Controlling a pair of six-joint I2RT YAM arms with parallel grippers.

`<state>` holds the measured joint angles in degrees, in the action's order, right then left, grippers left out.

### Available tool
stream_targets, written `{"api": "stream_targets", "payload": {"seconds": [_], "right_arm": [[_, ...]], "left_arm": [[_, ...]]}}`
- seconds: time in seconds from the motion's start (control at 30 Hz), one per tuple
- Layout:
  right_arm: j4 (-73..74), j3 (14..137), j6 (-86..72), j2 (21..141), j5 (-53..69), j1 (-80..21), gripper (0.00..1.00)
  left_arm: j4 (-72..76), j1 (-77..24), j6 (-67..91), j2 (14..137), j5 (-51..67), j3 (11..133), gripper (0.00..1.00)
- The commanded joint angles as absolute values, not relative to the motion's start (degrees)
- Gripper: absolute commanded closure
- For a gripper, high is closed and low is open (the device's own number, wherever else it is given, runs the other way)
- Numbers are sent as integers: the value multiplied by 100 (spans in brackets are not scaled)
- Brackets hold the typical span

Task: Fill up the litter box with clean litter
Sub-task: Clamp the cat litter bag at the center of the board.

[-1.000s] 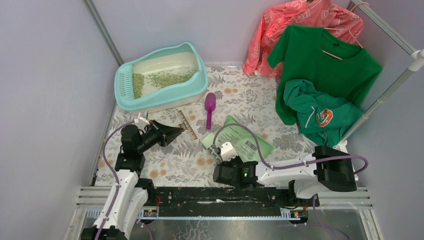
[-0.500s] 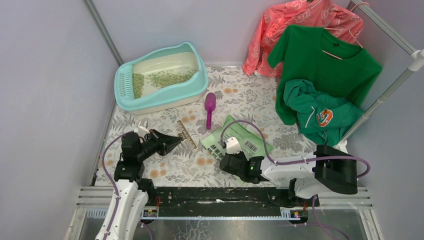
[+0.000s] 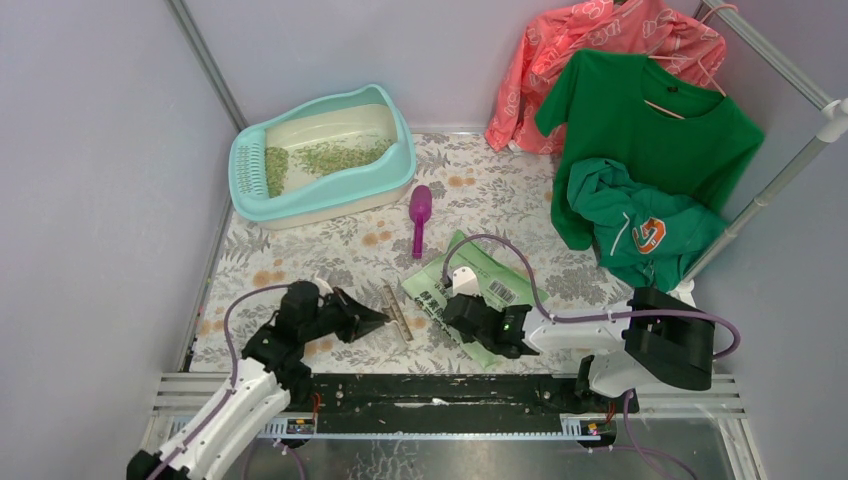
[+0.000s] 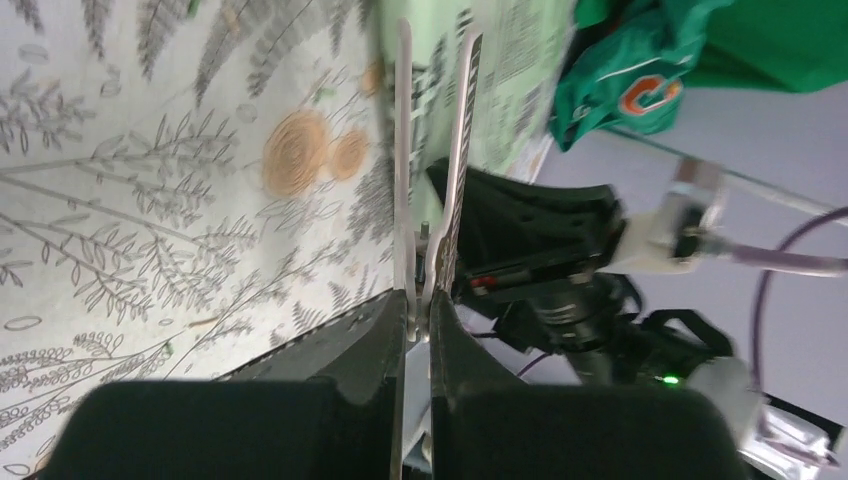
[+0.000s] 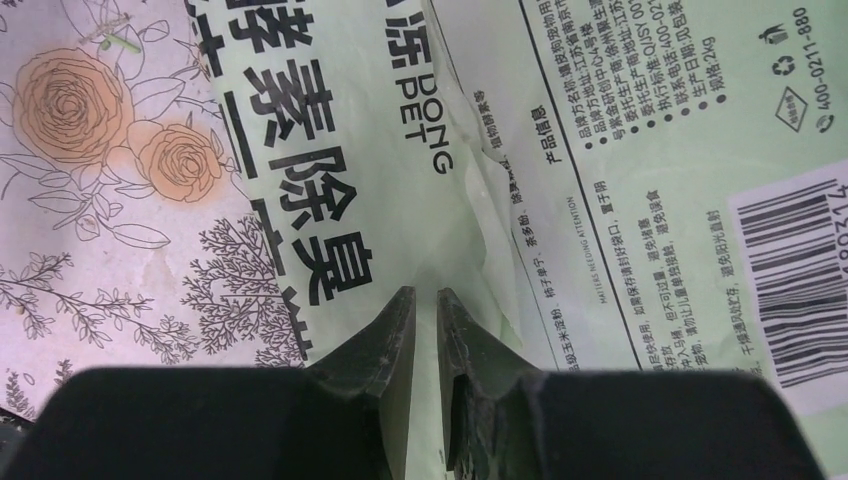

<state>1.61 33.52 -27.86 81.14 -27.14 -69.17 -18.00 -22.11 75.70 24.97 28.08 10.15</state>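
Top external view: one litter box (image 3: 402, 166) stands at the far left of the floral cover (image 3: 330, 262), with a turquoise rim, a cream basin, a slotted grate at its left end and a raised back at its right end. Clean litter (image 3: 330, 156), pale green and beige granules, lies inside the box in a thin patch by the grate and a band across the middle; the far part of the basin floor shows bare cream. Count: one purple scoop (image 3: 420, 214) just right of the box, bowl end toward it; one light green bag (image 3: 495, 278) lying flat, nearer than the box and to its right; one narrow printed strip (image 3: 398, 312) well nearer than the box; three garments (image 3: 640, 120) hanging well to the right of the box (one coral, two green). Left gripper (image 3: 378, 318) sits nearer than the box, fingers together and clamped on the end of the strip, as the left wrist view shows. Right gripper (image 5: 426, 300) is over the bag's near corner, fingers nearly together, holding nothing.
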Motion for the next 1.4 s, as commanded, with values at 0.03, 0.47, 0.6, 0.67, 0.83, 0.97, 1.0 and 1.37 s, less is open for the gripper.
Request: {"api": "stream_targets", "payload": {"seconds": [0.03, 0.47, 0.6, 0.67, 0.83, 0.97, 1.0, 1.37], "right_arm": [[54, 3228, -2661, 8104, -2332, -6747, 79], [-415, 3325, -2467, 8527, -1481, -6610, 80], [-454, 3255, -2470, 8433, -1284, -6457, 80], [-466, 3233, -2446, 8406, -1178, -6391, 79], [-496, 3270, -2320, 8457, -813, -6251, 75], [-511, 3435, -2144, 8616, -390, -6138, 70], [-514, 3490, -2097, 8674, -315, -6114, 69], [-434, 3966, -2093, 9230, 419, -5600, 61]], "left_arm": [[-911, -3325, 8241, 3085, 1615, 771, 93], [403, -4484, 8892, 3892, 166, 704, 91], [941, -5160, 9121, 4507, -459, 715, 91], [1209, -5467, 9245, 4883, -741, 738, 92], [1318, -5847, 9508, 5437, -1142, 794, 93], [1044, -5915, 9615, 5133, -1385, 699, 93], [936, -5915, 9615, 5026, -1431, 691, 93], [903, -5915, 9544, 4832, -1714, 503, 92]]}}
